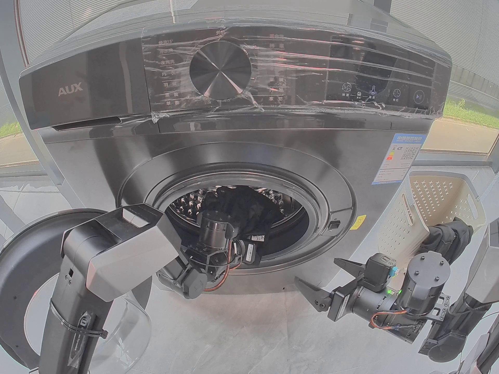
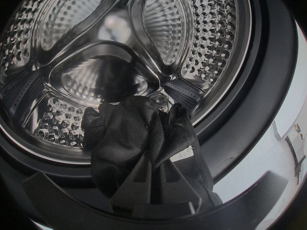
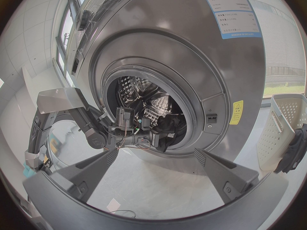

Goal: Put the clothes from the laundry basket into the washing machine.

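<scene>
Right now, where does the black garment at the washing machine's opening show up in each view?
Head view: black garment mid-picture, inside the round door opening.
Left wrist view: garment bunched in the left gripper, in front of the drum's back wall.
Right wrist view: garment at the opening's lower edge, just beyond the left arm's wrist.
Shared landmark: the dimpled steel drum behind it.

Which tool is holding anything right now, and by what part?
Left tool grips the black garment by a bunched fold near its white label, at the drum mouth. Right tool is open, empty.
</scene>
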Tool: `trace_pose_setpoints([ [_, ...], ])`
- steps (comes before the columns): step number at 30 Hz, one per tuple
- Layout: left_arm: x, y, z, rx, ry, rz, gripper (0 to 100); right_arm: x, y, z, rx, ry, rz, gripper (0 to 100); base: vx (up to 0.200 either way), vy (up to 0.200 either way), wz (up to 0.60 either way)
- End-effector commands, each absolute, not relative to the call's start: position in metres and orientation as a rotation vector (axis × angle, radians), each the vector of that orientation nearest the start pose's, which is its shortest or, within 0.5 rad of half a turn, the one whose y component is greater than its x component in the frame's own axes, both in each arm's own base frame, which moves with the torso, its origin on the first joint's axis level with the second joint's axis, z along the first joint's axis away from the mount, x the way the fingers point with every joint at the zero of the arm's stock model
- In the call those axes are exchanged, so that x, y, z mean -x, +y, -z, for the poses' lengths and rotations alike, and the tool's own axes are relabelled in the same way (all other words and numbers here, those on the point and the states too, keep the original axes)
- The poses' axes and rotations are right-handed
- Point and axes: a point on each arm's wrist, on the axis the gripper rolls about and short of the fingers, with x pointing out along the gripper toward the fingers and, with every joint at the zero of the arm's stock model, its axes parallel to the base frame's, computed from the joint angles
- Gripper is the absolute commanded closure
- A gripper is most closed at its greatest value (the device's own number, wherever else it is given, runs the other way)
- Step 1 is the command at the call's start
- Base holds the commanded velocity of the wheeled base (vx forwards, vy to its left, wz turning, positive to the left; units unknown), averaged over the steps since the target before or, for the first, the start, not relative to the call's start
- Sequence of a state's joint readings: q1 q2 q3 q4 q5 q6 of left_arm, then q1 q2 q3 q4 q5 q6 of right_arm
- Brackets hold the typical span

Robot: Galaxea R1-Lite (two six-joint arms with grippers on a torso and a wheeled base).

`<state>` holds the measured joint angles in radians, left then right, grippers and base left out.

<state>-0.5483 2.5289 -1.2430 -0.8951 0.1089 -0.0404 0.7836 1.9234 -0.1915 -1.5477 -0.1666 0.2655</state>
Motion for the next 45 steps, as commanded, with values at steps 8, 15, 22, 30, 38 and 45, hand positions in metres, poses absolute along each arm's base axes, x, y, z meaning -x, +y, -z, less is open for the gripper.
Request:
trace_pose_setpoints([
  [8,-0.439,-0.243,-0.022,0.013,0.181,0.313,100,-0.18,0.174,-0.078,-0.169,0.249,-0.589,0,0.0,0.0,0.0],
  [15,-0.473,-0.239,-0.033,0.072,0.056,0.254,100,-0.18,0.175,-0.077,-0.169,0.251,-0.589,0,0.0,0.0,0.0],
  [22,-0.497,-0.234,-0.045,0.107,-0.046,0.205,100,-0.181,0.175,-0.076,-0.169,0.254,-0.588,0,0.0,0.0,0.0],
  [30,-0.5,-0.234,-0.035,0.102,-0.033,0.201,100,-0.181,0.175,-0.075,-0.167,0.258,-0.588,0,0.0,0.0,0.0],
  [38,-0.486,-0.237,-0.03,0.095,0.031,0.217,0,-0.174,0.171,-0.075,-0.159,0.271,-0.584,0,0.0,0.0,0.0],
  [45,-0.464,-0.239,-0.037,0.072,0.096,0.245,0,-0.163,0.162,-0.081,-0.188,0.272,-0.586,0,0.0,0.0,0.0],
])
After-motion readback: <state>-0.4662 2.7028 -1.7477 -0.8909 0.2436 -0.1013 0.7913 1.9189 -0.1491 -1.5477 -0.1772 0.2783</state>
